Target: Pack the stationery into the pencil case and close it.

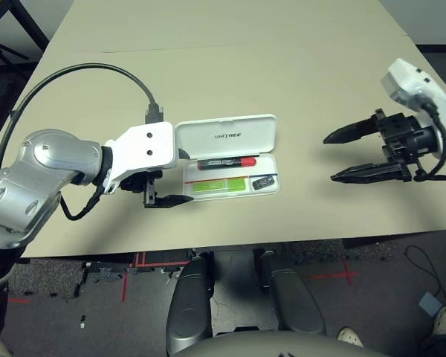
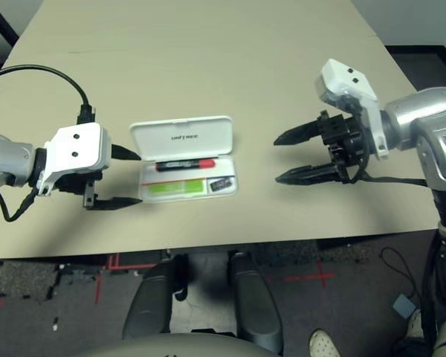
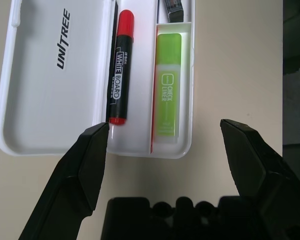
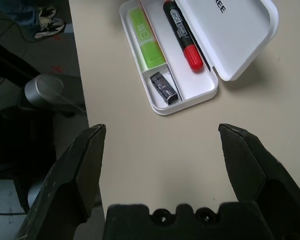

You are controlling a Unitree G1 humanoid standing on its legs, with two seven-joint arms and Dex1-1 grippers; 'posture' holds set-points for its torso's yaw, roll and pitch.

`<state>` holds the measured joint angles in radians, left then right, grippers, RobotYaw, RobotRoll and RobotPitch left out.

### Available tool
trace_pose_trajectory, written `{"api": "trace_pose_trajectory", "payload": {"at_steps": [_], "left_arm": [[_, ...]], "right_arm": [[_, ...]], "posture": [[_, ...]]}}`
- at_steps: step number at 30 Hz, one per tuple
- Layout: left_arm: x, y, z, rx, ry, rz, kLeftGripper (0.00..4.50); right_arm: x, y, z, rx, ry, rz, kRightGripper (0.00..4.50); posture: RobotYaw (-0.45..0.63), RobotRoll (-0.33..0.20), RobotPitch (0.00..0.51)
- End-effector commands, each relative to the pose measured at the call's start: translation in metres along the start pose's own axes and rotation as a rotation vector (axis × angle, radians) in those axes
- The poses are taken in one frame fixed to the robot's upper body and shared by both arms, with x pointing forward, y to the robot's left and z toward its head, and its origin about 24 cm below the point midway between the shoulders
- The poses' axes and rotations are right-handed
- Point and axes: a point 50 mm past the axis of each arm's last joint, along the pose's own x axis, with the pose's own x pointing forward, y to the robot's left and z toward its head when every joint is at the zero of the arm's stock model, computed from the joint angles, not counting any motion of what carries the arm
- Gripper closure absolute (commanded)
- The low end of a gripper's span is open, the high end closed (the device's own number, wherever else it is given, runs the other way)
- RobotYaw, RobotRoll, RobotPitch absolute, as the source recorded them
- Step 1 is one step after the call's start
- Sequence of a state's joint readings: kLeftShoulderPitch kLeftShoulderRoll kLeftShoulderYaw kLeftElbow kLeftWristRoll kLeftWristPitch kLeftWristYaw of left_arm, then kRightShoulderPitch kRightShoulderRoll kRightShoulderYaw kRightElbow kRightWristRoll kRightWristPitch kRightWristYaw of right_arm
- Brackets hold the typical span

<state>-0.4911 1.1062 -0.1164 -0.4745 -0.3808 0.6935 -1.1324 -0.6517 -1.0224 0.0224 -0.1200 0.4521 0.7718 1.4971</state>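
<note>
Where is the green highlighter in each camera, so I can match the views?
Left eye: highlighter in the case's near tray, below the red marker.
Right eye: same tray, picture centre-left.
Left wrist: upright, right of the marker.
Right wrist: top, left of the marker.
Shared landmark: UNITREE lettering on the open lid.

Robot test lab — bare beige table [image 1: 230,82], red floor tape [image 1: 334,275], loose cables.
</note>
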Motion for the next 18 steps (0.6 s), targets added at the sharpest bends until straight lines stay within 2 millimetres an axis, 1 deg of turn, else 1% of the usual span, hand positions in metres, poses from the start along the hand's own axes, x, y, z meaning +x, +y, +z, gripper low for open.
{"api": "trace_pose_trajectory", "payload": {"at_steps": [1, 5, 6, 7, 8, 10, 12, 14, 15, 16, 17, 18], "left_arm": [[-0.008, 0.01, -0.016, -0.041, 0.031, 0.075, 0.0], [-0.018, 0.027, -0.028, -0.108, -0.015, 0.189, 0.0], [-0.02, 0.032, -0.033, -0.133, -0.03, 0.227, 0.39], [-0.021, 0.037, -0.038, -0.155, -0.042, 0.256, 0.62], [-0.022, 0.04, -0.043, -0.169, -0.047, 0.282, 0.97], [-0.021, 0.045, -0.051, -0.193, -0.064, 0.311, 1.84], [-0.02, 0.052, -0.057, -0.237, -0.103, 0.356, 2.55], [-0.016, 0.057, -0.063, -0.27, -0.13, 0.378, 3.41], [-0.013, 0.06, -0.066, -0.297, -0.152, 0.396, 3.73], [-0.011, 0.063, -0.068, -0.321, -0.171, 0.408, 4.18], [-0.008, 0.065, -0.07, -0.336, -0.185, 0.414, 4.48], [-0.006, 0.066, -0.072, -0.338, -0.19, 0.42, 4.48]], "right_arm": [[-0.004, 0.004, 0.003, -0.005, -0.02, -0.021, 0.02], [-0.013, 0.004, 0.003, 0.012, -0.043, -0.055, 0.02], [-0.016, 0.003, 0.004, 0.014, -0.046, -0.068, 0.0], [-0.018, 0.003, 0.004, 0.017, -0.047, -0.077, 0.0], [-0.021, 0.003, 0.003, 0.02, -0.046, -0.084, 0.0], [-0.023, 0.002, 0.002, 0.021, -0.04, -0.093, 0.0], [-0.025, 0.002, 0.003, 0.021, -0.043, -0.102, 0.0], [-0.025, 0.002, 0.004, 0.023, -0.048, -0.106, 0.0], [-0.025, 0.002, 0.003, 0.024, -0.051, -0.108, 0.0], [-0.025, 0.002, 0.003, 0.025, -0.053, -0.109, 0.0], [-0.025, 0.002, 0.003, 0.026, -0.054, -0.11, 0.0], [-0.025, 0.002, 0.002, 0.026, -0.055, -0.11, 0.0]], "posture": [[-0.01, 0.0, 0.224], [-0.01, 0.0, 0.226], [-0.01, 0.0, 0.227], [-0.01, 0.0, 0.227], [-0.01, 0.0, 0.227], [-0.01, 0.0, 0.227], [-0.01, 0.0, 0.227], [-0.02, 0.0, 0.226], [-0.02, 0.0, 0.226], [-0.02, 0.0, 0.226], [-0.02, 0.0, 0.226], [-0.02, 0.0, 0.226]]}}
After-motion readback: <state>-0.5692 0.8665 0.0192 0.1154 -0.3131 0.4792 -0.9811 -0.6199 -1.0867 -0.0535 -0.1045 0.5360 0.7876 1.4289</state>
